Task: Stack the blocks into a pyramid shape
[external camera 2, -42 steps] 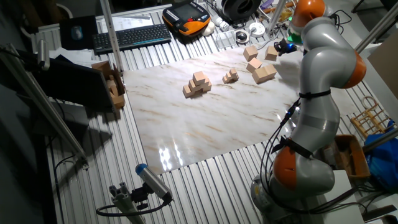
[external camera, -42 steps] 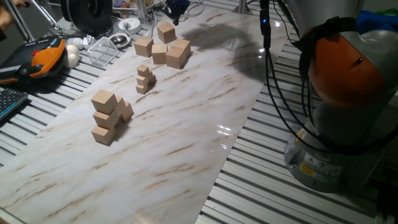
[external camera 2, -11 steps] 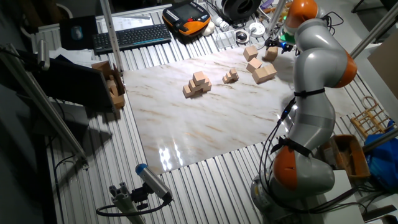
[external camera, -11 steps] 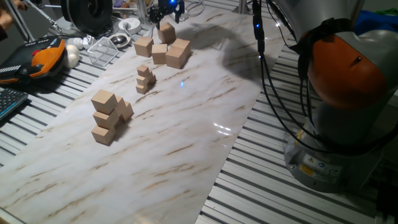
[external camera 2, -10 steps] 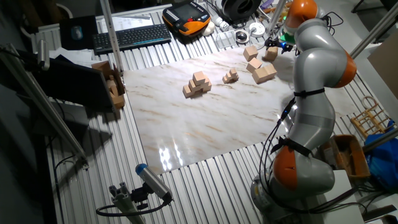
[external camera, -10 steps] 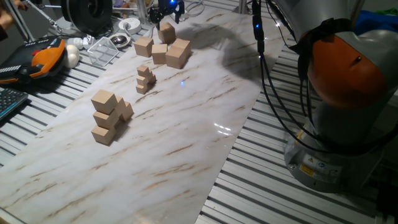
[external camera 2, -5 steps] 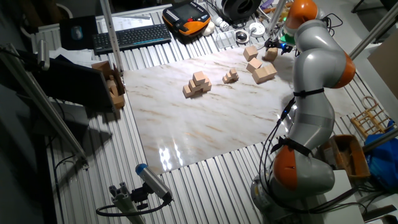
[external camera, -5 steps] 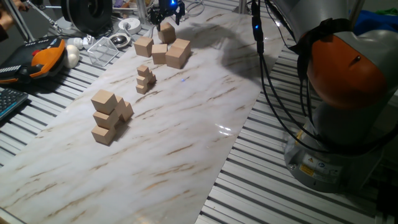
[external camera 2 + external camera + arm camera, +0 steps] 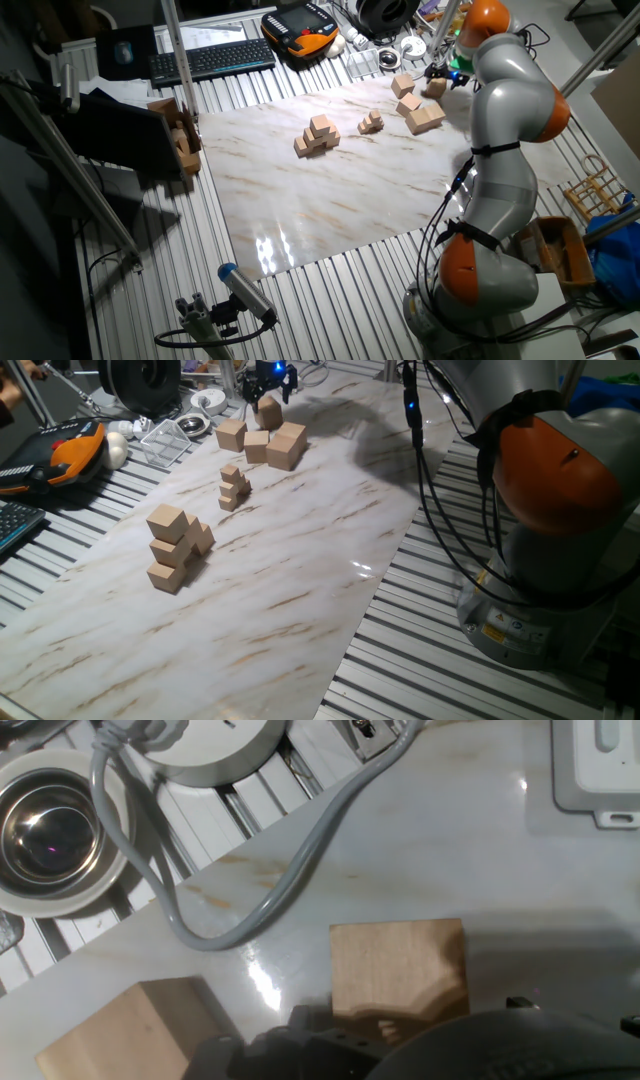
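Several tan wooden blocks lie loose at the far end of the marble board (image 9: 300, 560): one (image 9: 231, 434), one (image 9: 257, 446), a larger-looking one (image 9: 287, 445) and the farthest one (image 9: 268, 412). My gripper (image 9: 268, 378) hangs just above that farthest block (image 9: 435, 87), its dark fingers spread wider than the block, open and empty. The hand view looks straight down on this block (image 9: 398, 965), with another block (image 9: 130, 1025) at the lower left. A stepped pile of blocks (image 9: 175, 545) stands nearer on the board; from the other side that pile (image 9: 318, 135) sits mid-board.
A heap of much smaller tan cubes (image 9: 233, 487) sits between the pile and the loose blocks. A grey cable (image 9: 250, 910), a steel bowl (image 9: 50, 830) and a white round part (image 9: 205, 745) lie just beyond the block. A clear container (image 9: 165, 440) and an orange pendant (image 9: 75, 450) lie left.
My gripper has travelled left over the board to above the farthest block and come down closer to it. No block has moved.
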You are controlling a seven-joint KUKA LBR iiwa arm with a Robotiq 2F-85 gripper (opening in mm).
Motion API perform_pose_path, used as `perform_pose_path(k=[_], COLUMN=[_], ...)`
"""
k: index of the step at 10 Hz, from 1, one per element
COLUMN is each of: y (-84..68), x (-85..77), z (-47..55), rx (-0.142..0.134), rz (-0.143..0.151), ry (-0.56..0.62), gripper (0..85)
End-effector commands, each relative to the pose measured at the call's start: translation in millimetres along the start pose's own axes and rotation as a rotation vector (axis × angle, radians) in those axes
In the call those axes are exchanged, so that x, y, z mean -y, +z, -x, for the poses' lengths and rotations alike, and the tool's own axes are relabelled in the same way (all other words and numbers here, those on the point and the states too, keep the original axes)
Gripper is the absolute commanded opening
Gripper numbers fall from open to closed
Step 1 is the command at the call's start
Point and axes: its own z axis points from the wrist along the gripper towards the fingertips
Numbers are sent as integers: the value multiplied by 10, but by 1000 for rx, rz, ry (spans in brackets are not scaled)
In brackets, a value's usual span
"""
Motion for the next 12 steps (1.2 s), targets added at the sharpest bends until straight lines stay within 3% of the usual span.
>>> perform_pose_path(k=[1, 4, 5, 6, 10, 12], y=[21, 46, 47, 48, -1, -113], x=[3, 6, 6, 5, 9, 15], z=[-5, -7, -8, -10, -13, -12], rx=[2, -6, -13, -17, -23, -22], rz=[1, 2, 2, 3, 1, -18], ry=[0, -5, -12, -19, -40, -42], gripper=[850, 850, 680, 680, 0, 0])
